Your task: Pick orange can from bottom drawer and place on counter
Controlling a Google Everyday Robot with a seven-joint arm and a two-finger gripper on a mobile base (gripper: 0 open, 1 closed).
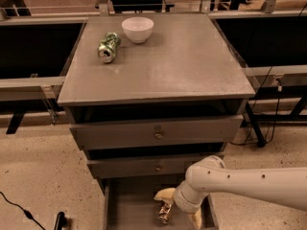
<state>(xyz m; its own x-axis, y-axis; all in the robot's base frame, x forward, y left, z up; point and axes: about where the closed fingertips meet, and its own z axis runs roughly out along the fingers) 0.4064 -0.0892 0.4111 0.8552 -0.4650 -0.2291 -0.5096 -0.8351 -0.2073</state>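
Note:
The orange can (165,212) lies on the floor of the open bottom drawer (129,210), near the lower edge of the view. My gripper (179,207) reaches down into the drawer from the right on a white arm. Its two yellowish fingers (163,194) are spread apart, one just above the can and one to its right. The can sits close between them and is not lifted. The counter (177,61) is the grey top of the cabinet, well above the gripper.
A green-and-white can (108,47) lies on its side at the counter's back left, next to a white bowl (137,29). Two upper drawers with brass knobs (158,134) are shut. A black cable (19,210) runs over the speckled floor at the left.

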